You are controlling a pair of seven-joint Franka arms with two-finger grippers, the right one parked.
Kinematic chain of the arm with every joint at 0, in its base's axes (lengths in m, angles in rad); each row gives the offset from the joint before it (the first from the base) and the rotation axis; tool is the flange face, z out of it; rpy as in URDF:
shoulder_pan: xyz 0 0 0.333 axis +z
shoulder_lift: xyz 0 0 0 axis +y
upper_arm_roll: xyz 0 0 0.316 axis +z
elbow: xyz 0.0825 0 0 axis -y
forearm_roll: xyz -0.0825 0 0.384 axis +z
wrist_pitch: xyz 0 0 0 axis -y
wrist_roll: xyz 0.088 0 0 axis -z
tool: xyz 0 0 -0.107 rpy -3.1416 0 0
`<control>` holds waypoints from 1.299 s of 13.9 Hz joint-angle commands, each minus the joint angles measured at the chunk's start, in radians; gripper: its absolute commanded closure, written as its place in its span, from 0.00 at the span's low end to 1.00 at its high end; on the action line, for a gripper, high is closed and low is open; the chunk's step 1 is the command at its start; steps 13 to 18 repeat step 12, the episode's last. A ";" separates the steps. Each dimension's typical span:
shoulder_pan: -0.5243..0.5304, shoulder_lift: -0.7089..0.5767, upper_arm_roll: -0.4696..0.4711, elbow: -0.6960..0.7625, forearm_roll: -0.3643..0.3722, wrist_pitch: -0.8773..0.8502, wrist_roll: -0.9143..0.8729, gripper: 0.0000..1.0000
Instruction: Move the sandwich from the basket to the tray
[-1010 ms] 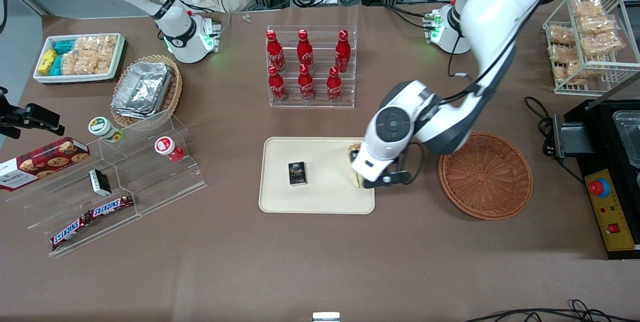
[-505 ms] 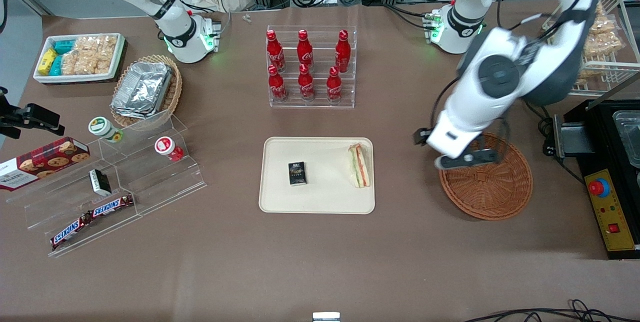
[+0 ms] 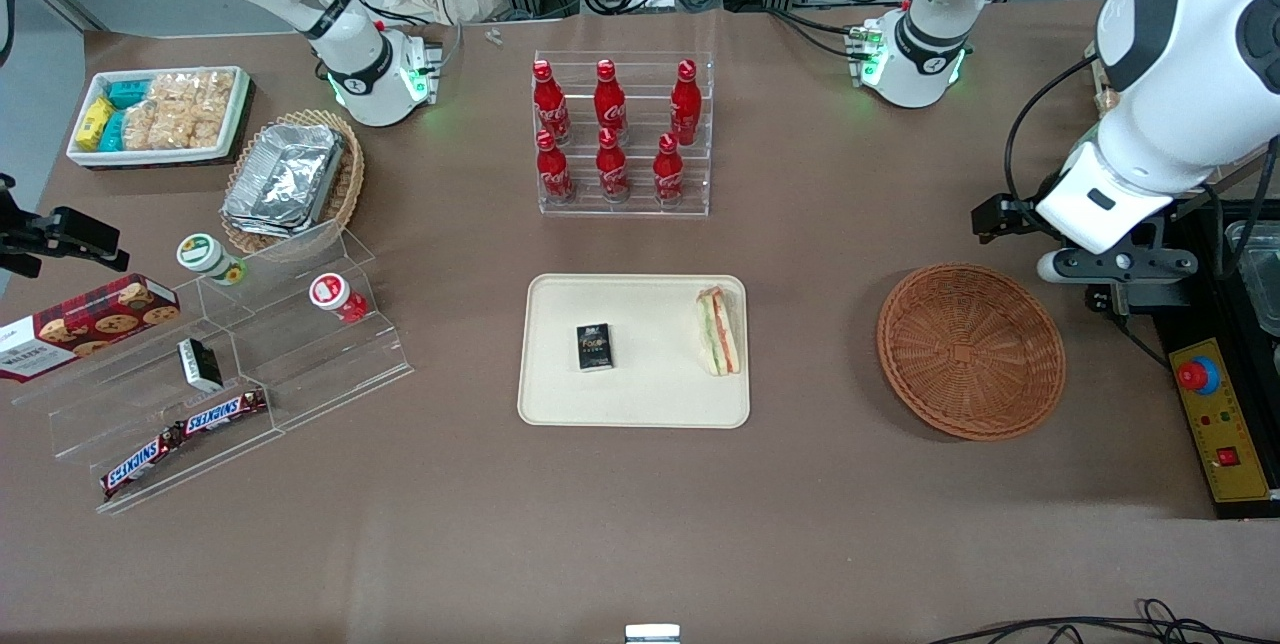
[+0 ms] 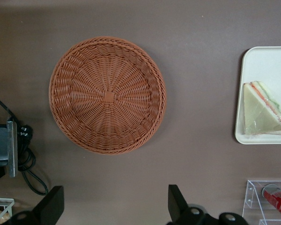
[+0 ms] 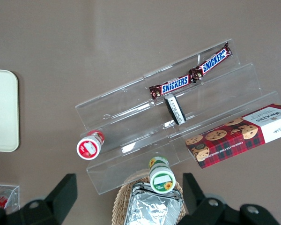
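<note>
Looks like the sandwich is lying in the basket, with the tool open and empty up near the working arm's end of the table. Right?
Not quite. The sandwich lies on the tray, beside the small black box; the basket holds nothing, as the front and left wrist views show. The rest stands: the tool is open and empty, raised near the working arm's end of the table.

Bright, even overhead light falls on the matte brown counter [image 3: 640, 524], with soft faint shadows, sharp focus and glints on the clear acrylic bottle rack [image 3: 622, 134].
</note>
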 commanded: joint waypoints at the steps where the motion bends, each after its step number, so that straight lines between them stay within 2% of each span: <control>1: 0.012 0.008 -0.014 -0.003 -0.002 -0.007 0.018 0.00; 4: 0.014 0.020 -0.008 -0.009 0.003 -0.001 0.026 0.00; 6: -0.050 0.011 0.064 -0.026 0.015 -0.001 0.064 0.00; 9: -0.453 0.016 0.492 -0.027 0.014 0.005 0.138 0.00; 10: -0.495 0.023 0.538 -0.011 0.012 -0.004 0.142 0.00; 12: -0.502 0.095 0.538 0.090 0.018 -0.066 0.170 0.00; 18: -0.502 0.095 0.538 0.090 0.018 -0.066 0.170 0.00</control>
